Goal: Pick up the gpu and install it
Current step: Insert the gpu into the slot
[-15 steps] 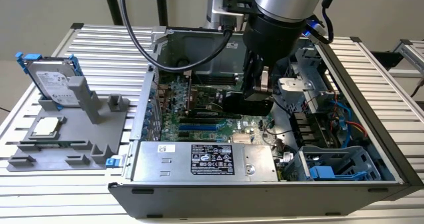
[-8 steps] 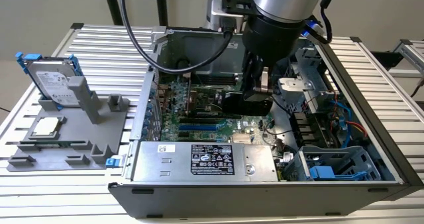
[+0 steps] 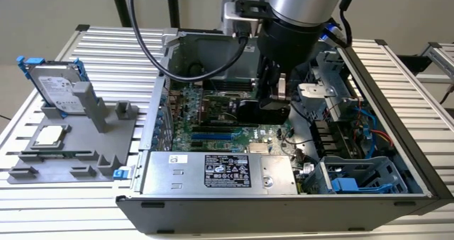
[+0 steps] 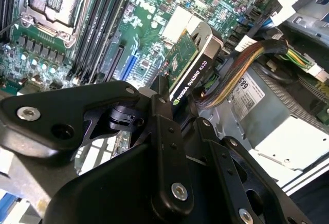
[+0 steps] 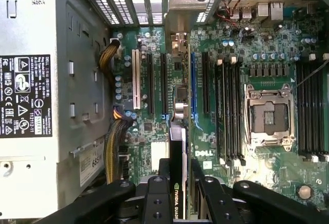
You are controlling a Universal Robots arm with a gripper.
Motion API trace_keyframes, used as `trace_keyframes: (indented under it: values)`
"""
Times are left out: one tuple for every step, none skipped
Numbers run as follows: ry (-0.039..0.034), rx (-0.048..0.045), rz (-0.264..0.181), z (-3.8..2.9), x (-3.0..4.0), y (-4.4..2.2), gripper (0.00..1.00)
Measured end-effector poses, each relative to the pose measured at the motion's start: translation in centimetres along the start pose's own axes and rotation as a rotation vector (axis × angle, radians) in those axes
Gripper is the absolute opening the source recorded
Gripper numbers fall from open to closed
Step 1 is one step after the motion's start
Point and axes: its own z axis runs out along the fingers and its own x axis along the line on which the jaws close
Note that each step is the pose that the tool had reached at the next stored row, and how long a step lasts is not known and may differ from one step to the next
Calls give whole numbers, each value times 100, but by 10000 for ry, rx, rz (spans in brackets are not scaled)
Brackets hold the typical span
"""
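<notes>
My gripper (image 3: 273,102) is down inside the open computer case (image 3: 397,144), shut on the gpu (image 3: 257,112). In both wrist views the black fingers (image 4: 163,112) clamp the card from both sides. The gpu (image 4: 191,69) shows its green board on one face and its black shroud on the other. In the first wrist view the gpu (image 5: 178,142) stands on edge over the motherboard (image 5: 247,39), between a black slot and the blue slot (image 5: 194,80), with its silver bracket end toward the case's rear openings. I cannot tell whether the card touches a slot.
A power supply (image 3: 220,171) fills the case's front, with a cable bundle (image 4: 241,70) beside it. The empty processor socket (image 5: 270,116) and memory slots lie beside the card. At the exterior view's left, a grey fixture (image 3: 106,144) holds a hard drive (image 3: 57,85) in a blue frame.
</notes>
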Motion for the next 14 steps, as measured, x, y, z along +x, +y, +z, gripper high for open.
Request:
trace_keyframes:
  values:
    - [2,1,0,3,-4,4,0]
    - [1,1,0,6,-8,8,0]
    - [1,1,0,9,-12,10,0]
    - [0,2,-1,11,-15,11,0]
    - [0,1,-2,13,-18,11,0]
    - [1,1,-1,15,-21,13,0]
    - [0,1,0,18,-25,14,0]
    - [0,2,-1,19,-26,14,0]
    - [1,1,-1,19,-25,14,0]
    - [2,1,-1,19,-25,14,0]
    - [2,1,-1,19,-26,14,0]
    - [0,2,-1,20,-26,14,0]
    - [1,1,-1,20,-26,14,0]
    - [1,1,-1,20,-26,14,0]
